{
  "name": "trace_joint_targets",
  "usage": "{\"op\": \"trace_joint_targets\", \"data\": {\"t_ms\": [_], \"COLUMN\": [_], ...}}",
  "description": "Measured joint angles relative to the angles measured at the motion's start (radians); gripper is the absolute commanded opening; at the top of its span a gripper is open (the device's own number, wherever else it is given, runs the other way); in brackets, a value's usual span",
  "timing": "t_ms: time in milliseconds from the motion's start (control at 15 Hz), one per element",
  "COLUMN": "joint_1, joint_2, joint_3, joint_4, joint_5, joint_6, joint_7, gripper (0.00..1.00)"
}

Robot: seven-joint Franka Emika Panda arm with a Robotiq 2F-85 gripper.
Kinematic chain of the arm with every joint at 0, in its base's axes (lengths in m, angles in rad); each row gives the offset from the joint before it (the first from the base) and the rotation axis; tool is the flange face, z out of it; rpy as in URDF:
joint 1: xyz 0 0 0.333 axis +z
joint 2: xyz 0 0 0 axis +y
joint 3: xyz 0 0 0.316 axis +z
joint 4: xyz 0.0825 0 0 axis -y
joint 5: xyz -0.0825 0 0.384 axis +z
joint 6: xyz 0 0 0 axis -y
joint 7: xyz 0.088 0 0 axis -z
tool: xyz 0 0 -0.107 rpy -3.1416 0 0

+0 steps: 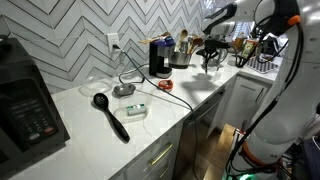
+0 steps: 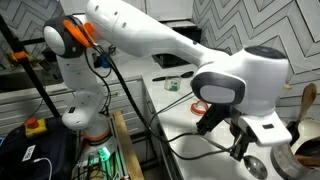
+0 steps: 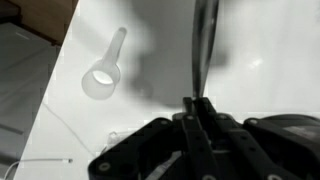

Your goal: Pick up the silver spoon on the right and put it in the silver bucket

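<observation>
My gripper point(image 3: 200, 105) is shut on the thin handle of the silver spoon point(image 3: 203, 50), which sticks out past the fingertips over the white counter. In an exterior view the spoon point(image 2: 255, 166) hangs from the gripper point(image 2: 237, 143) with its bowl lowest, just beside the silver bucket point(image 2: 303, 153) at the frame's right edge. In an exterior view the gripper point(image 1: 210, 55) is held above the counter, to the right of the silver bucket point(image 1: 181, 58), which stands next to the black coffee machine point(image 1: 158, 58).
A big black ladle point(image 1: 110, 115) lies on the white counter point(image 1: 90, 140) near a small box point(image 1: 135, 111). A white plastic scoop point(image 3: 104, 72) lies on the counter below the wrist. A microwave point(image 1: 25, 100) stands at the left. Cables run across the counter.
</observation>
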Motion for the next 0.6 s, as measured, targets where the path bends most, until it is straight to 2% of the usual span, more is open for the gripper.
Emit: {"op": "trace_joint_targets", "data": {"t_ms": [267, 467, 533, 600], "joint_1": [0.034, 0.044, 0.047, 0.048], "joint_2": [-0.176, -0.250, -0.260, -0.262], "joint_3": [0.035, 0.080, 0.089, 0.094], "joint_4": [-0.033, -0.059, -0.068, -0.069], "joint_5": [-0.129, -0.181, -0.177, -0.177], "joint_6": [0.088, 0.220, 0.281, 0.296], "joint_7": [0.000, 0.000, -0.007, -0.009], "gripper": [0.03, 0.03, 0.11, 0.11]}}
